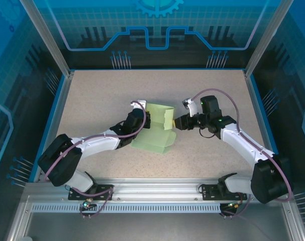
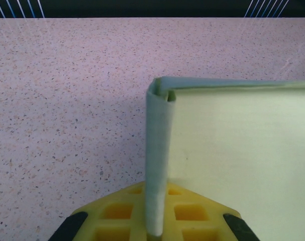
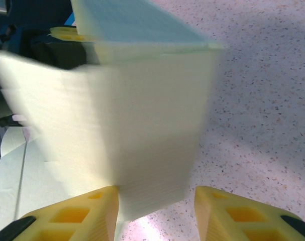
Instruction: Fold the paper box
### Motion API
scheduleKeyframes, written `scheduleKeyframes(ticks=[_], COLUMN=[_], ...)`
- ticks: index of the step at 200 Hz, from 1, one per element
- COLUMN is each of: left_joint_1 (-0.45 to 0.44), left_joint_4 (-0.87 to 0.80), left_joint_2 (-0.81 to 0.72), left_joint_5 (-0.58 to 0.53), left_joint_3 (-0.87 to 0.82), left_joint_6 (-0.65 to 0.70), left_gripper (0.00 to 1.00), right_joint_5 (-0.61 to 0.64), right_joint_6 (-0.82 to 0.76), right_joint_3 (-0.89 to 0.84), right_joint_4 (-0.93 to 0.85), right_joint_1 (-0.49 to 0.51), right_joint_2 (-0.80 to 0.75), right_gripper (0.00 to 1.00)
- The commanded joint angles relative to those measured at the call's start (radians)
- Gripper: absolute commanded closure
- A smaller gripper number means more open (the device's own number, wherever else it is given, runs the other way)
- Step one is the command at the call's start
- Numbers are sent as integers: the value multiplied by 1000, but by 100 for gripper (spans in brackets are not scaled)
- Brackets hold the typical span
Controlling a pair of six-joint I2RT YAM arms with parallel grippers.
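Box: the box (image 1: 157, 131) is lying near the middle of the bench (image 1: 102, 95), between the two grippers. Its near part is lying flat on the bench, while the panels at its far side are standing up.
Left gripper: the left gripper (image 1: 145, 119) is pinching an upright panel at the box's left side. In the left wrist view a narrow folded strip is running down between the yellow fingers (image 2: 117, 217), which are pressing together on it.
Corner: in the left wrist view the pinched strip is meeting a long wall at a folded corner. That wall is running off to the right, with a pale flat panel lying below it.
Right gripper: the right gripper (image 1: 176, 123) is sitting at the box's right side with its fingers (image 3: 77, 217) standing apart. An upright panel is standing between them, close to one finger, and bare bench is showing before the other.
Contact on the right: the panel is looking smeared in the right wrist view, so I cannot tell whether it is touching a finger.
Arms: both arms are reaching in from the near edge toward the box.
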Motion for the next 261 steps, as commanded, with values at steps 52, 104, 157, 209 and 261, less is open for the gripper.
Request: scheduleKeyframes(ticks=[52, 104, 157, 209, 261], left_joint_1=[-2, -10, -17, -24, -27], left_joint_4=[5, 3, 0, 1, 3], left_joint_2=[-6, -19, -32, -35, -43], left_joint_5=[7, 6, 6, 8, 3], left_joint_3=[5, 3, 1, 1, -9], left_joint_6=[-5, -5, -6, -7, -8], left_gripper=[99, 99, 99, 99, 99], right_joint_5=[-51, 148, 373, 728, 996], right_joint_6=[-13, 37, 70, 155, 176], right_joint_3=[58, 69, 86, 160, 216], right_joint_4=[-18, -36, -46, -123, -208], right_joint_1=[8, 42, 135, 260, 350], right_joint_2=[3, 27, 60, 129, 193], right_gripper=[55, 56, 57, 74, 79])
